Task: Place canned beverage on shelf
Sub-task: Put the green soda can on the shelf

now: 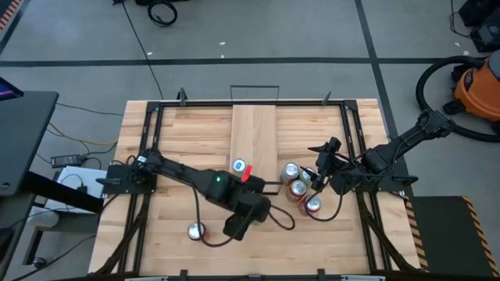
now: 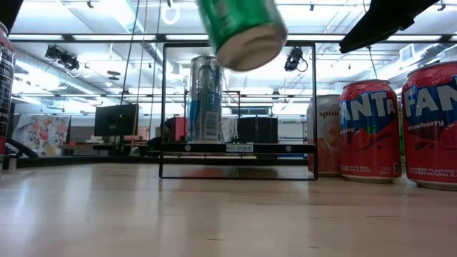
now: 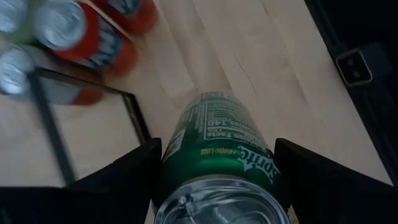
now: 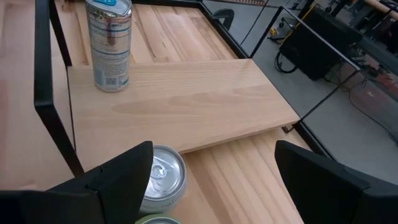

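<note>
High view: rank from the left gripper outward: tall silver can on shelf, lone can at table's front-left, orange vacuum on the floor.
Left gripper holds the green Sprite can.
1. Tall silver can: on the shelf, just beyond the gripper; only slightly closer than the lone can.
2. Lone can: on the table, to the gripper's left.
3. Orange vacuum: on the floor, far right.

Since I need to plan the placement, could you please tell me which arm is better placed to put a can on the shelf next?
The left. Its pincer already grips a green Sprite can, lifted off the table beside the shelf. The right pincer is open and empty, above the cluster of cans.
</note>
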Tool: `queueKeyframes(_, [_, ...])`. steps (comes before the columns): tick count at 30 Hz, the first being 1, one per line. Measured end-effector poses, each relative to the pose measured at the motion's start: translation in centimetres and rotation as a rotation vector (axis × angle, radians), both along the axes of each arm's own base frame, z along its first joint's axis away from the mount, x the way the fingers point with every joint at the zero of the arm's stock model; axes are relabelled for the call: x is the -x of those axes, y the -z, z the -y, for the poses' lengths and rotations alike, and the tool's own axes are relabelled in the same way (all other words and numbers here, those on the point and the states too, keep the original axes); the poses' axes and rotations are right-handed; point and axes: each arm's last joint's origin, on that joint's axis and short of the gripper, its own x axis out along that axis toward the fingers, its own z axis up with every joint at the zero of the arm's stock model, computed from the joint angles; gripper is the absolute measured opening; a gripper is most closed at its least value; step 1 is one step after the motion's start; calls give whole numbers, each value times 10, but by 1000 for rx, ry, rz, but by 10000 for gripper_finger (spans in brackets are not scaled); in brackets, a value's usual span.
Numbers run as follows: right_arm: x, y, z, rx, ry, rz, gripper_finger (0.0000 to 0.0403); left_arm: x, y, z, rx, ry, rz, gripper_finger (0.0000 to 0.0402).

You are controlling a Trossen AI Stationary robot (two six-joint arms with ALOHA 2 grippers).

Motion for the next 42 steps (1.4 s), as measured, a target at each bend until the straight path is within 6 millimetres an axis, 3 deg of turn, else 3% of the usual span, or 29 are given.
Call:
queueKeyframes(16, [2,15,1,-55,21,-5,348,-7,-47,-46,-34,25,163,299])
queueKeyframes(32, [2,14,0,-66,22,5,348,-6,-69,-92,-76,-15,260,299])
queueKeyframes(42, [2,14,-3,-65,4,7,348,-4,-63,-135,-130,-73,168,299])
